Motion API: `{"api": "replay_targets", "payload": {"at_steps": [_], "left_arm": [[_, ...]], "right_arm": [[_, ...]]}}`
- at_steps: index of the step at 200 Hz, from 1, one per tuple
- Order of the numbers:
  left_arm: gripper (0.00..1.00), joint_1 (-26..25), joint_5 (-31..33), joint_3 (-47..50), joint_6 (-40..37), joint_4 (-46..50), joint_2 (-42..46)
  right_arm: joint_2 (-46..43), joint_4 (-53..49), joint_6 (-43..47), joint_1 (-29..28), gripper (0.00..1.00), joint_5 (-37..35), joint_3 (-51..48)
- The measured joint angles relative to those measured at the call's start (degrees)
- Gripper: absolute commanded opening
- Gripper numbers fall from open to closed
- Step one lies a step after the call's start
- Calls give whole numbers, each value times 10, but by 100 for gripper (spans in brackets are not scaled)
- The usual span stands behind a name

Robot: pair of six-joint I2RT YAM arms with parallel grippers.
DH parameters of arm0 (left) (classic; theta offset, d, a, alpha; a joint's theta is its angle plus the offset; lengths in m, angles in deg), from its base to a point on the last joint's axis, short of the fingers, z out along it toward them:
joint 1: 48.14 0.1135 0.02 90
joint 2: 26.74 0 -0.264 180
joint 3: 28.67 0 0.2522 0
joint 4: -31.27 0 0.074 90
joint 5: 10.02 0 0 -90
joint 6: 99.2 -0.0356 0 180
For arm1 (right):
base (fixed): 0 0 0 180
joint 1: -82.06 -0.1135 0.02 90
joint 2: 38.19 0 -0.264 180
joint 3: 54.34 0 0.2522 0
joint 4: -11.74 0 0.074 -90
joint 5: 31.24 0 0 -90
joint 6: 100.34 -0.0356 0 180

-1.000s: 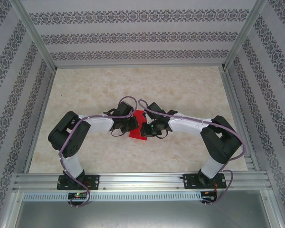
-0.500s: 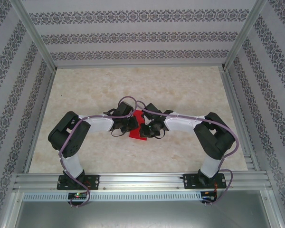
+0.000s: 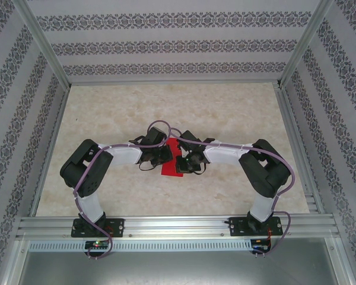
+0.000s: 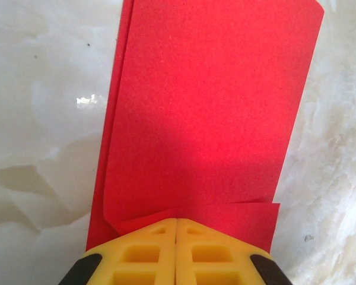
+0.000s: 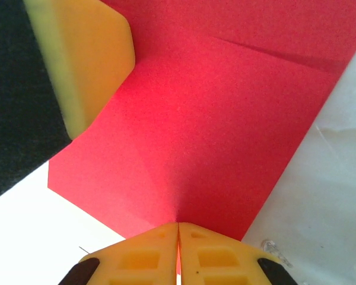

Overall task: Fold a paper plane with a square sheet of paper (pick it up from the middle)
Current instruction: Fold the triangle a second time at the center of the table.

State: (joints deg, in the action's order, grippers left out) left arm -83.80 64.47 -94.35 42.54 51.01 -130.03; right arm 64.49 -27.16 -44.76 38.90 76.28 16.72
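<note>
Square sheet of paper [image 3: 171, 168], bright red and folded into layers with creased flaps, lies mid-way across the table [image 3: 237, 113]. Left gripper [image 4: 177, 221] is closed, tips on it. Right gripper [image 5: 178, 224] pinches its 6 o'clock edge. Bare marble lies open from 9 through 3 o'clock.

The paper [image 4: 207, 107] is plain bright red, and the left gripper [image 4: 177, 222] and right gripper [image 5: 178, 225] have yellow fingers with black trim. The table [image 3: 225, 107] is cream with a pale marbled pattern. The walls [image 3: 166, 47] are white with grey floral bands, and the arms [image 3: 123, 155] are black and white with purple cables [image 3: 159, 122].
</note>
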Motion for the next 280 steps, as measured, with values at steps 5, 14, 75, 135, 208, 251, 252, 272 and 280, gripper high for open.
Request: {"api": "replay_targets", "payload": {"at_steps": [5, 14, 75, 135, 208, 251, 252, 272, 280], "left_arm": [[7, 0, 0, 0, 0, 0, 0], [7, 0, 0, 0, 0, 0, 0], [6, 0, 2, 0, 1, 1, 0], [6, 0, 3, 0, 5, 3, 0], [6, 0, 3, 0, 5, 3, 0], [6, 0, 3, 0, 5, 3, 0], [6, 0, 3, 0, 5, 3, 0], [6, 0, 3, 0, 5, 3, 0], [6, 0, 3, 0, 5, 3, 0]], "right_arm": [[0, 0, 0, 0, 10, 0, 0], [0, 0, 1, 0, 9, 0, 0], [-5, 17, 15, 0, 8, -1, -16], [-54, 63, 27, 0, 8, 6, -87], [-129, 8, 45, 36, 9, 22, -86], [-78, 38, 43, 35, 8, 30, -28], [-77, 39, 43, 35, 8, 30, -28], [-40, 42, 43, 31, 8, 37, -14], [-27, 42, 43, 29, 8, 38, -8]]}}
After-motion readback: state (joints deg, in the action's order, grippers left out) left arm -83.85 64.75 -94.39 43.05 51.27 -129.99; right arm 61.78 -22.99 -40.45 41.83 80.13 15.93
